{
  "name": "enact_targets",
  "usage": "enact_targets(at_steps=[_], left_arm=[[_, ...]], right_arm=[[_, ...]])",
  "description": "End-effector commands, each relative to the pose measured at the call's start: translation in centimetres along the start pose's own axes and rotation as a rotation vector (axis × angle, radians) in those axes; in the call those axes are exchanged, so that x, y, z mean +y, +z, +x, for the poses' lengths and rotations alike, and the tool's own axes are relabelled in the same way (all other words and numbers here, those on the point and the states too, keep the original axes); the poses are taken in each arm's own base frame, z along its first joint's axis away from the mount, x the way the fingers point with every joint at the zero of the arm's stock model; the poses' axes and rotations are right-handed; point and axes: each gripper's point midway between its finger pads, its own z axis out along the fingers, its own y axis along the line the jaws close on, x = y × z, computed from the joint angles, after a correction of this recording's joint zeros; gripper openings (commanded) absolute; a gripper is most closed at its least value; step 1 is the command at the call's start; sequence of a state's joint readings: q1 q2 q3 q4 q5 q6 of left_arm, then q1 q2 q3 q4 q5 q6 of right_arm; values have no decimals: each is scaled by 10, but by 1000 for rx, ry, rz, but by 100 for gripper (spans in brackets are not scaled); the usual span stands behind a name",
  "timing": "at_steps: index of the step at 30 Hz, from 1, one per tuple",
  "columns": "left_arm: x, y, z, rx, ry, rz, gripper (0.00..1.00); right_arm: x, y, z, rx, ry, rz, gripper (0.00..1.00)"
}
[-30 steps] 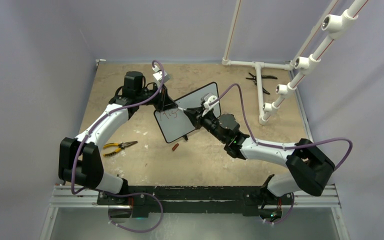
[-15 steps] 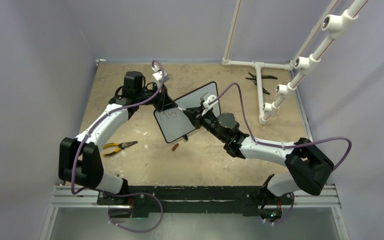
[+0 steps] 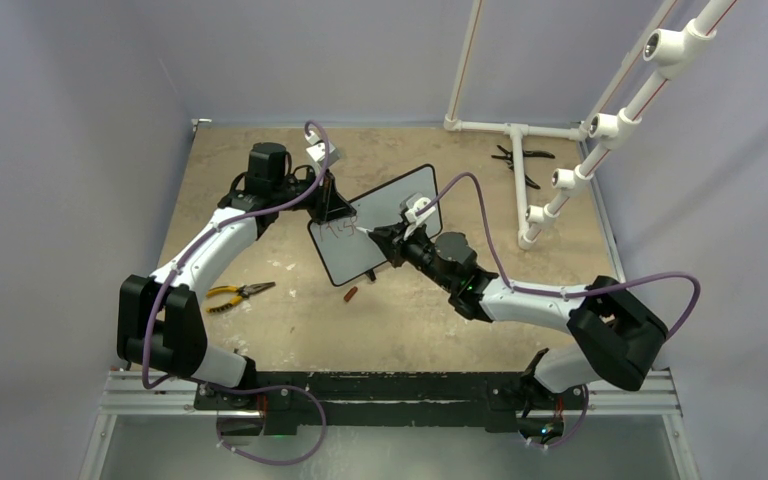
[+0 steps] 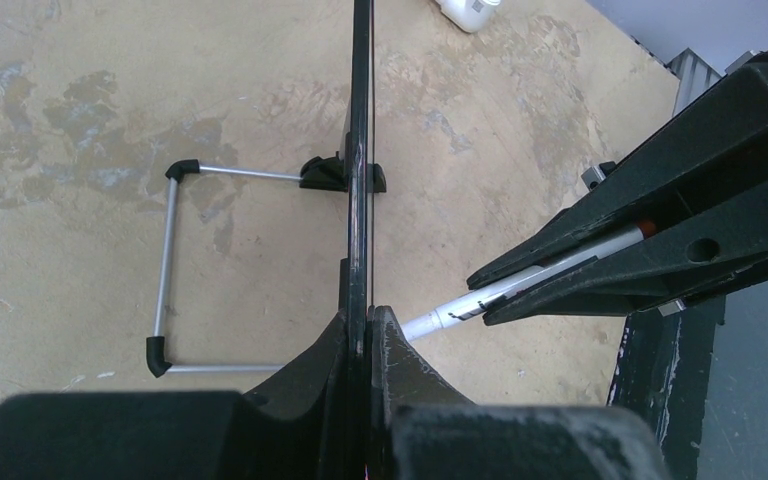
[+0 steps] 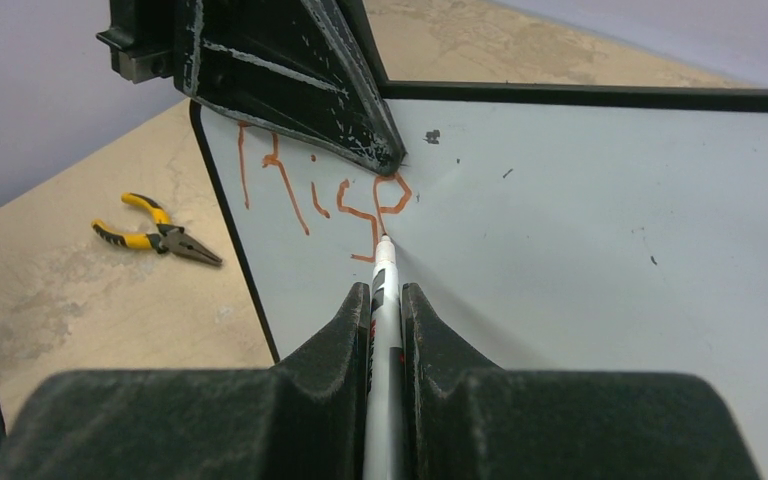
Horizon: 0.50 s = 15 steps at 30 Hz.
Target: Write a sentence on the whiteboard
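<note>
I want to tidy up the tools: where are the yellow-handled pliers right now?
In the top view the yellow-handled pliers lie on the table, left of the whiteboard and slightly nearer the robot.

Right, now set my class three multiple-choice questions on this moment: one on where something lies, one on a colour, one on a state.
1. Where do the yellow-handled pliers lie?
A. On the table, left of the whiteboard
B. On top of the white pipes
C. In the right arm's jaws

2. What colour is the writing on the whiteboard?
A. Blue
B. Green
C. Red

3. What are the left arm's jaws doing?
A. Standing wide open over the table
B. Shut on the whiteboard's edge
C. Shut on the marker

Answers: 1 A, the top view shows them on the table; 2 C, the right wrist view shows red letters; 3 B, the left wrist view shows the board's edge pinched between them.
</note>
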State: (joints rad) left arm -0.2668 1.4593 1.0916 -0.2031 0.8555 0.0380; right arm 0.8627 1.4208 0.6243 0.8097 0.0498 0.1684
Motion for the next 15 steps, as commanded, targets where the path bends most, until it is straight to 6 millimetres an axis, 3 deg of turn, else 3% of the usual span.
enact_targets(at_steps=[1,9,15], left_arm=[[-9,3,16,51,-29,33,0],[-9,3,16,51,-29,30,0],[-8,3,16,52,-29,24,0]], right_arm=[[-12,-3,-3,-16,14,69,0],[-22,-8,-9,-42,29,129,0],[-18,-15,-18,-77,40,111,0]])
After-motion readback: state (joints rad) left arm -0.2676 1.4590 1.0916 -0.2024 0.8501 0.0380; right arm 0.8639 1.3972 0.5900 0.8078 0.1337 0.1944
